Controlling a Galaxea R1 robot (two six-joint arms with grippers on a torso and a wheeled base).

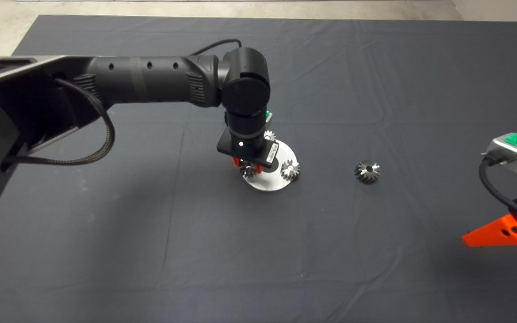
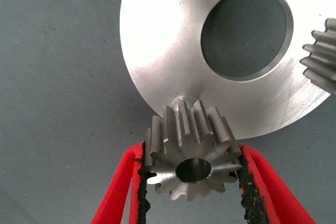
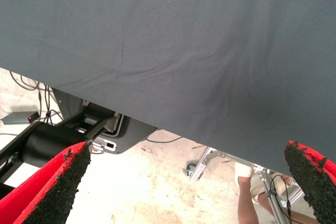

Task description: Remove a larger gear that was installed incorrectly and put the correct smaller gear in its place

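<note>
1. Right gripper (image 1: 510, 224): we find it parked at the lower right edge of the head view, off the working area. In its wrist view its 2 red fingers (image 3: 47, 192) stand wide apart with nothing between them; beyond them we see the edge of the dark mat (image 3: 173, 51), bare floor, cabling and a person's leg (image 3: 247, 203).

2. Left gripper (image 2: 191, 177): we place it over the middle of the mat, at the left edge of a round metal plate (image 2: 157, 66). Its jaws are clamped on the smaller gear (image 2: 190, 153), 1 black pad (image 2: 245, 192) on each side of the teeth. The left arm reaches in from the left edge of the head view.

3. Smaller gear: steel, with a shiny face and a centre hole. We see it held at the rim of the plate, above a short stub on the plate's surface; whether it is seated there we cannot tell.

4. Metal plate: a brushed silver disc with a large round hole (image 2: 247, 32) in its middle, through which the mat shows.

5. Paler gears: we count 2 on the plate, 1 at its right edge (image 1: 290, 170) and 1 at its far edge (image 1: 270, 135), partly hidden by the wrist.

6. Larger gear (image 1: 367, 172): dark grey, lying alone on the mat to the right of the plate, well apart from it.
</note>
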